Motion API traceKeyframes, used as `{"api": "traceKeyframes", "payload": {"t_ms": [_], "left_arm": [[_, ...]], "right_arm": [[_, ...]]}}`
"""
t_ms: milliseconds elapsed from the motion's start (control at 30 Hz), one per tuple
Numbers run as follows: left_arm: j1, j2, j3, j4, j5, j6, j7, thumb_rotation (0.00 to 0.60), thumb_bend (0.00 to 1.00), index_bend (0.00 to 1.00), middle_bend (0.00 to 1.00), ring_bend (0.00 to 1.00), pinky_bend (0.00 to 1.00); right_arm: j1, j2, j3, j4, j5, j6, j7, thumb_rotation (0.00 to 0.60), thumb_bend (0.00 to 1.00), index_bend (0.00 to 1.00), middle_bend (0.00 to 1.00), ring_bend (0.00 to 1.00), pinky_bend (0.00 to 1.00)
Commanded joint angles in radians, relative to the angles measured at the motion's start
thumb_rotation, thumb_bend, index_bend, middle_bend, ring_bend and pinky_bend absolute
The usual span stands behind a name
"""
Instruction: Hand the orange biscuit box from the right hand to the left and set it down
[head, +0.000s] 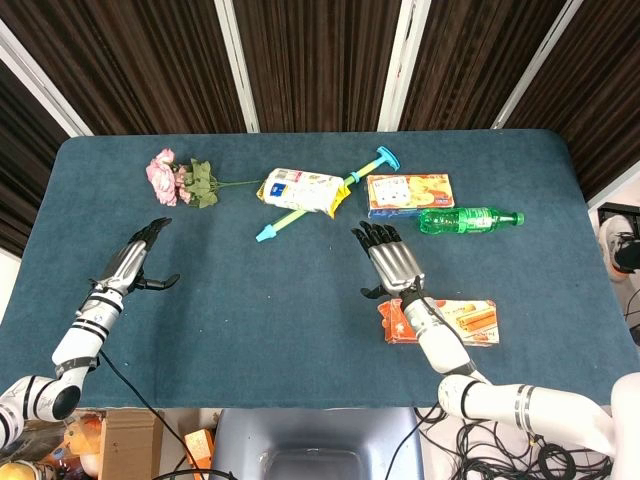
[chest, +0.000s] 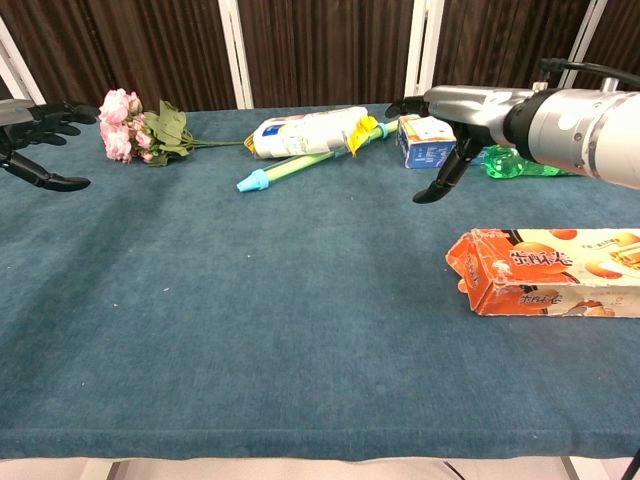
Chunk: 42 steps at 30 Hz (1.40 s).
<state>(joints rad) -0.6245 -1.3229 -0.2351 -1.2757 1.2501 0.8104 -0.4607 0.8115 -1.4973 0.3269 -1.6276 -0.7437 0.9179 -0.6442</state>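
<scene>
The orange biscuit box (head: 465, 319) (chest: 550, 272) lies flat on the blue table near its front right, partly under my right forearm in the head view. My right hand (head: 388, 260) (chest: 440, 125) hovers above the table just beyond the box, fingers spread, holding nothing. My left hand (head: 140, 255) (chest: 35, 140) hangs over the table's left side, far from the box, fingers apart and empty.
Across the back lie pink flowers (head: 178, 180), a yellow-white snack bag (head: 303, 190), a blue-green toy stick (head: 325, 195), an orange-blue box (head: 408, 193) and a green bottle (head: 468, 219). The blue tablecloth (head: 270, 320) covers the table.
</scene>
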Motion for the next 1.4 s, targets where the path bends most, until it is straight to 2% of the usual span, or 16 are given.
{"api": "traceKeyframes", "payload": {"t_ms": [33,200,300,400,467,567,667,767,967,1167,1400], "left_arm": [[0.006,0.017,0.002,-0.023,-0.009,0.011,0.020,0.600,0.27,0.00,0.00,0.00,0.06],[0.027,0.054,0.017,-0.073,-0.005,0.043,0.062,0.600,0.27,0.00,0.00,0.00,0.06],[0.067,0.119,0.051,-0.148,0.027,0.092,0.117,0.600,0.27,0.00,0.00,0.00,0.06],[0.147,0.218,0.123,-0.260,0.135,0.210,0.191,0.600,0.27,0.00,0.00,0.00,0.06],[0.196,0.276,0.174,-0.330,0.182,0.259,0.234,0.600,0.27,0.00,0.00,0.00,0.06],[0.277,0.343,0.251,-0.419,0.231,0.330,0.325,0.600,0.27,0.00,0.00,0.00,0.06],[0.356,0.334,0.312,-0.421,0.269,0.408,0.418,0.600,0.27,0.00,0.00,0.00,0.06],[0.415,0.278,0.348,-0.367,0.296,0.465,0.484,0.600,0.27,0.00,0.00,0.00,0.05],[0.458,0.193,0.355,-0.280,0.325,0.524,0.499,0.600,0.27,0.00,0.00,0.00,0.05],[0.456,0.182,0.354,-0.272,0.327,0.506,0.498,0.600,0.27,0.00,0.00,0.00,0.05],[0.455,0.184,0.344,-0.277,0.311,0.496,0.499,0.600,0.27,0.00,0.00,0.00,0.05]], "right_arm": [[0.011,0.010,-0.014,-0.012,0.017,0.017,-0.005,0.600,0.10,0.00,0.00,0.00,0.00],[0.004,0.051,-0.059,-0.051,0.005,0.058,-0.024,0.600,0.10,0.00,0.00,0.00,0.00],[-0.047,0.134,-0.110,-0.131,-0.075,0.100,-0.004,0.600,0.10,0.00,0.00,0.00,0.00],[-0.138,0.289,-0.176,-0.239,-0.165,0.097,0.101,0.600,0.10,0.00,0.00,0.00,0.00],[-0.190,0.365,-0.215,-0.254,-0.241,0.101,0.164,0.600,0.10,0.00,0.00,0.00,0.00],[-0.267,0.454,-0.288,-0.238,-0.363,0.092,0.282,0.600,0.10,0.00,0.00,0.00,0.00],[-0.323,0.490,-0.353,-0.172,-0.480,0.088,0.375,0.600,0.10,0.00,0.00,0.00,0.00],[-0.357,0.467,-0.394,-0.079,-0.550,0.087,0.431,0.600,0.10,0.00,0.00,0.00,0.00],[-0.392,0.387,-0.440,0.061,-0.639,0.067,0.518,0.600,0.09,0.00,0.00,0.00,0.00],[-0.397,0.296,-0.415,0.189,-0.625,0.050,0.546,0.600,0.09,0.00,0.00,0.00,0.00],[-0.372,0.234,-0.384,0.268,-0.633,0.010,0.614,0.600,0.09,0.00,0.00,0.00,0.00]]}}
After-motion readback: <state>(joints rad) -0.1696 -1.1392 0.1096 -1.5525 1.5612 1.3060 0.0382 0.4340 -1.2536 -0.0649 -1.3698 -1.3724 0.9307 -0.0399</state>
